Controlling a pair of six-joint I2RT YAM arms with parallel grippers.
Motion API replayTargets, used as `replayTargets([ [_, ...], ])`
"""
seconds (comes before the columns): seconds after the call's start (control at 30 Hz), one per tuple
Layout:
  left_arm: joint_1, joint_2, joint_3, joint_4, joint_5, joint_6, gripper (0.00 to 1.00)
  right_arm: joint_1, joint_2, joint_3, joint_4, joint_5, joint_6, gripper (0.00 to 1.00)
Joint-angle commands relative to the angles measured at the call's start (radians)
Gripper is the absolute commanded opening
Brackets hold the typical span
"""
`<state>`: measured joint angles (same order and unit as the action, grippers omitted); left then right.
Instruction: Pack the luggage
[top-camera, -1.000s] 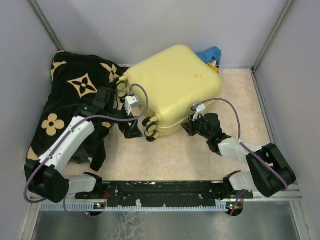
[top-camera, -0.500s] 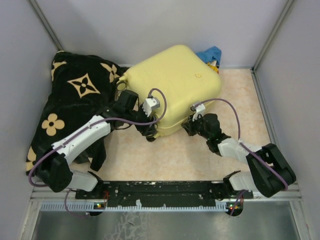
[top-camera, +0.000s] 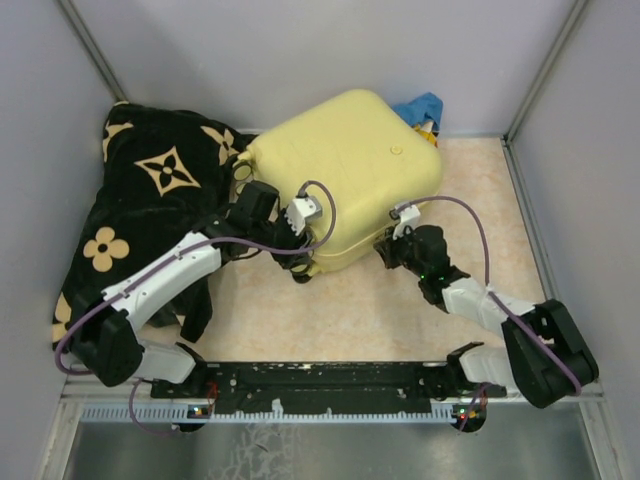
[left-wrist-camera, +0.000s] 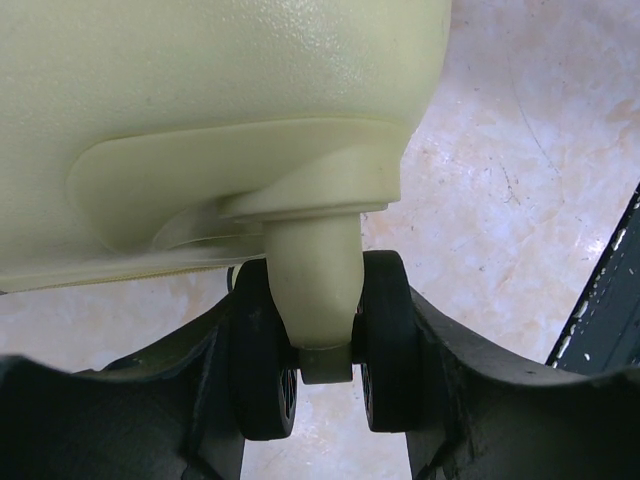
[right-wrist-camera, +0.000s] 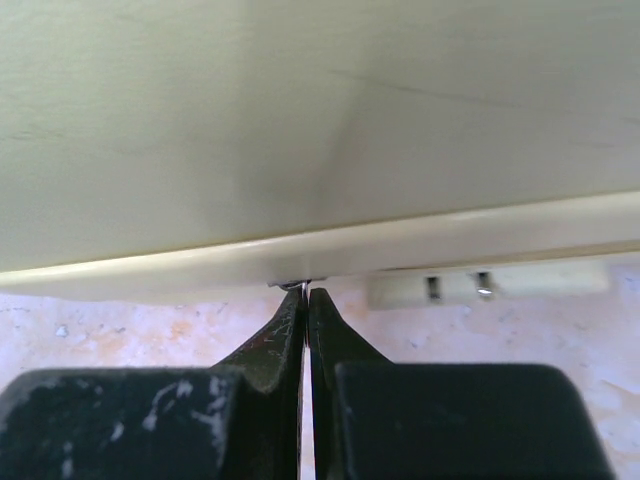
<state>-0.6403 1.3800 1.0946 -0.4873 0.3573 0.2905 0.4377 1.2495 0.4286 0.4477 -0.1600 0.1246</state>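
The luggage (top-camera: 350, 170) is a pale-yellow hard-shell suitcase lying closed at the back middle of the table. My left gripper (top-camera: 300, 264) is at its near-left corner. In the left wrist view the gripper (left-wrist-camera: 325, 400) has its fingers (left-wrist-camera: 200, 400) pressed on the outer faces of a pair of black wheels (left-wrist-camera: 262, 350) under a yellow caster stem (left-wrist-camera: 315, 290). My right gripper (top-camera: 392, 250) is at the near edge of the shell. In the right wrist view that gripper (right-wrist-camera: 305, 295) is shut, with a thin metal zipper pull (right-wrist-camera: 293, 286) at its tips on the seam.
A black blanket with tan flowers (top-camera: 150, 180) is heaped at the left, against the suitcase. A blue item (top-camera: 420, 105) lies behind the case's far right corner. Grey walls close in three sides. The black base rail (top-camera: 330, 378) runs along the near edge.
My left arm swung right from the suitcase's left side to the near-left corner wheel, and its jaws narrowed onto it. My right gripper slid slightly right along the near edge, still shut.
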Motion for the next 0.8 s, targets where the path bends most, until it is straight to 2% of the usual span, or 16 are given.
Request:
replayTargets([
  [0.0, 0.048, -0.022, 0.001, -0.121, -0.025, 0.109, 0.00, -0.092, -0.082, 0.067, -0.022, 0.045, -0.084, 0.00],
  [0.13, 0.078, -0.057, -0.017, -0.160, -0.014, 0.210, 0.00, -0.161, -0.114, 0.074, -0.074, 0.015, -0.152, 0.00],
  [0.33, 0.205, -0.085, -0.031, -0.277, 0.083, 0.371, 0.01, -0.310, -0.141, 0.080, -0.128, -0.076, -0.244, 0.00],
  [0.53, 0.286, -0.115, -0.082, -0.359, 0.094, 0.545, 0.00, -0.444, -0.153, 0.080, -0.165, -0.185, -0.337, 0.00],
  [0.77, 0.352, -0.107, -0.103, -0.410, 0.105, 0.688, 0.00, -0.605, -0.080, 0.146, -0.195, -0.343, -0.430, 0.00],
])
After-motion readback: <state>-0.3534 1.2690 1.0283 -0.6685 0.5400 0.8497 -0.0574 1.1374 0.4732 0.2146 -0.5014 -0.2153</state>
